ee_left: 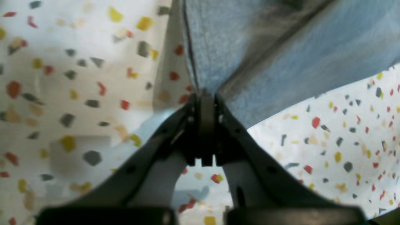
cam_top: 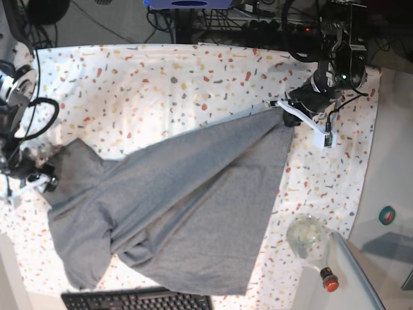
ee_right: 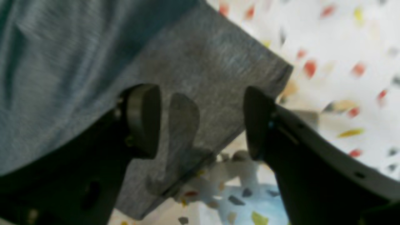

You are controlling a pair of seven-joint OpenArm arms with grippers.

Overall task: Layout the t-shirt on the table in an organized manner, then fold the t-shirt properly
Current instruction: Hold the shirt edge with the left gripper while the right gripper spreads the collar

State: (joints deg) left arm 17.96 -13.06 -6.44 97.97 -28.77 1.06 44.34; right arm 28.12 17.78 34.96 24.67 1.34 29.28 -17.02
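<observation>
T-shirt (cam_top: 174, 213) diagonally across table (cam_top: 161, 77), left-gripper (ee_left: 206, 103) corner.

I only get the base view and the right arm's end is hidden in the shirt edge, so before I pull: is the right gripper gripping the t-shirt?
Observer: No. In the right wrist view the right gripper stands open, the t-shirt edge loose between its jaws.
Operator: And the left one?
Observer: The left gripper is shut on a corner of the shirt, fabric fanning out from its tips.
Operator: Is that corner lifted?
Observer: Yes; the table shows beside and below it.
</observation>
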